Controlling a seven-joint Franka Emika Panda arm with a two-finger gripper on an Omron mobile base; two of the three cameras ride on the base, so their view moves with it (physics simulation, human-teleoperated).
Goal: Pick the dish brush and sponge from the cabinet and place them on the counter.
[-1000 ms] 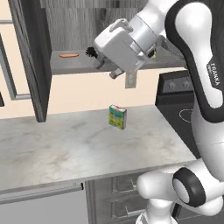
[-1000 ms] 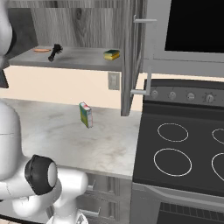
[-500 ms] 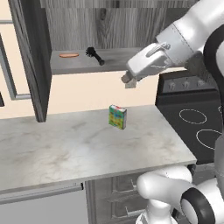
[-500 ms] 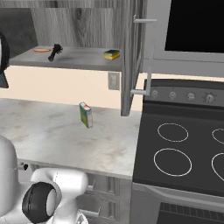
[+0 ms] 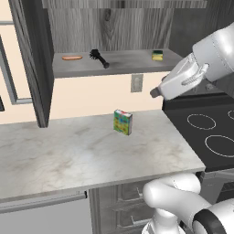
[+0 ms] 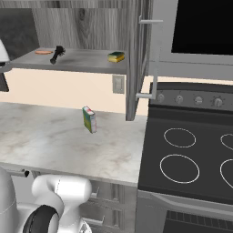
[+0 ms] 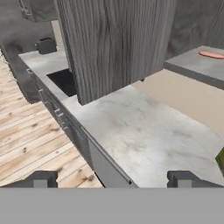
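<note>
Left base view: thin black dish brush (image 5: 99, 58)

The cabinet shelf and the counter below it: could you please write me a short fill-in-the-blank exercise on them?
1. The dish brush lies on the cabinet shelf between the orange oval thing and the ____.
2. The multicoloured box stands on the ____.
3. The gripper fingers are ____ and hold nothing.

Missing words: sponge; counter; open

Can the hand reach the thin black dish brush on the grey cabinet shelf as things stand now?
Probably yes. The cabinet doors are open, and the thin black dish brush lies apart from the flat orange oval thing. The open hand faces away, so it would first need to turn.
</note>
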